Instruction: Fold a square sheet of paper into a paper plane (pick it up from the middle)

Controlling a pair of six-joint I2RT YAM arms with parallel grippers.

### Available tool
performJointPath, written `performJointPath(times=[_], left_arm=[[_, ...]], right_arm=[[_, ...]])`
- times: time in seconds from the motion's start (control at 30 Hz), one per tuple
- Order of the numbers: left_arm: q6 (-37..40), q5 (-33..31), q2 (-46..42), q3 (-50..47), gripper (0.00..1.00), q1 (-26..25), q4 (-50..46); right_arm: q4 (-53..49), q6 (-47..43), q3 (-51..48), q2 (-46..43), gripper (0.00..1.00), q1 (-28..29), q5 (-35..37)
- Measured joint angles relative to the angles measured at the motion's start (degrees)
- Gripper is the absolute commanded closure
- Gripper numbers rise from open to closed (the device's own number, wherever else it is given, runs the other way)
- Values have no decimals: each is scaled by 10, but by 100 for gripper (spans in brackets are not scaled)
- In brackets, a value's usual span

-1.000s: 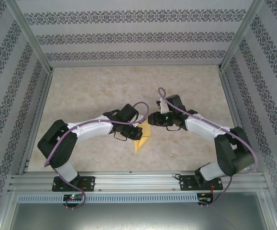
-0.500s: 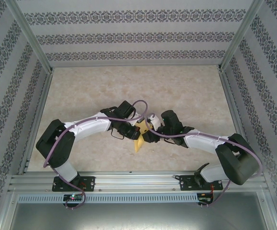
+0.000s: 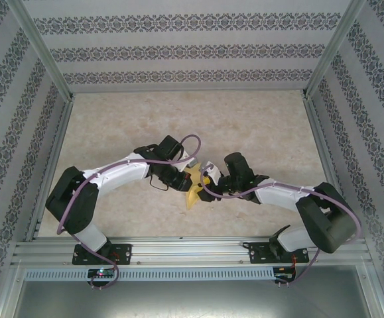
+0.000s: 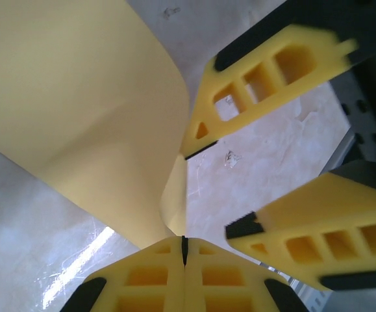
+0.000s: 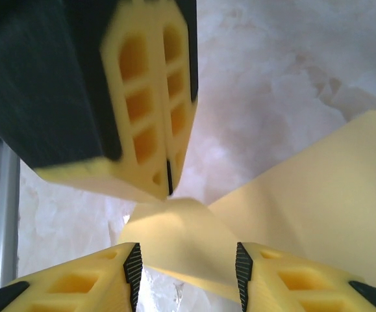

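Currently the square sheet of paper (image 3: 193, 189), part-folded, sits over the near middle of the table (image 3: 178, 119), between the two wrists. In the top view its long axis runs 12 to 6 o'clock, narrow end toward 6–7. The left gripper (image 4: 184, 250), at the paper's 9 o'clock, is clamped on a folded edge. The right gripper (image 5: 188, 261), at 3 o'clock, has its jaws apart and straddles the bulging fold. Judgement: the right gripper closes across that axis next.
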Motion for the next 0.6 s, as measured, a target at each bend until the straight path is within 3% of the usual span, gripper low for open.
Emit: performJointPath(times=[0.33,0.6], left_arm=[[3,15,10,12,100,0,-3],[5,20,16,18,100,1,-8]], right_arm=[[-24,-29,18,18,52,-9,8],[-71,-72,66,56,53,-25,-40]])
